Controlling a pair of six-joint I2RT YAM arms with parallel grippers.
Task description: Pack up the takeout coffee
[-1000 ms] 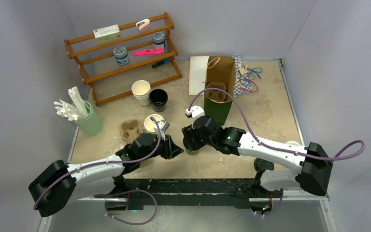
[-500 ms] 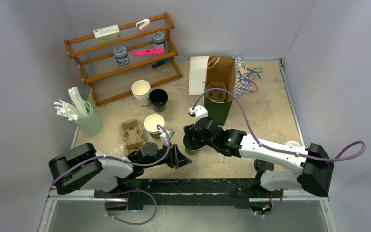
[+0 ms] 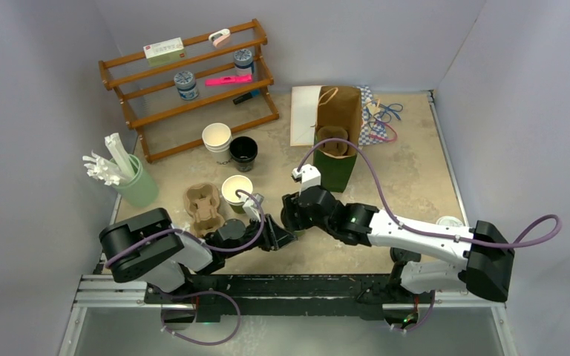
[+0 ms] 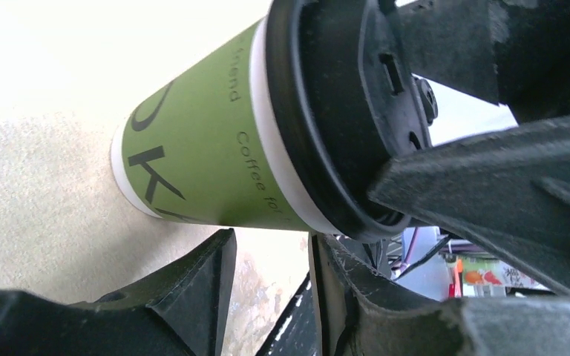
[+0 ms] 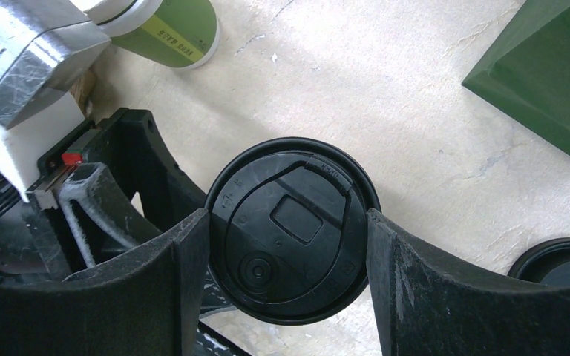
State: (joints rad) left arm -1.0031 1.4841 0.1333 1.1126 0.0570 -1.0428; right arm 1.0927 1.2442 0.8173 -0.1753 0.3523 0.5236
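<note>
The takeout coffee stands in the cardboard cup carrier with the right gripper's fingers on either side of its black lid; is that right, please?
Not quite: the takeout coffee stands on the table, as the left wrist view shows; the cardboard cup carrier sits apart. The right gripper does flank its black lid.

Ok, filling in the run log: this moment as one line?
right gripper: shut on cup at lid | left gripper: open, beside cup | bag: upright, open

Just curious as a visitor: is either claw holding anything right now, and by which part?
The right gripper clamps the takeout coffee by the rim of its black sip lid, pinched from both sides. The left gripper is open and holds nothing.
</note>
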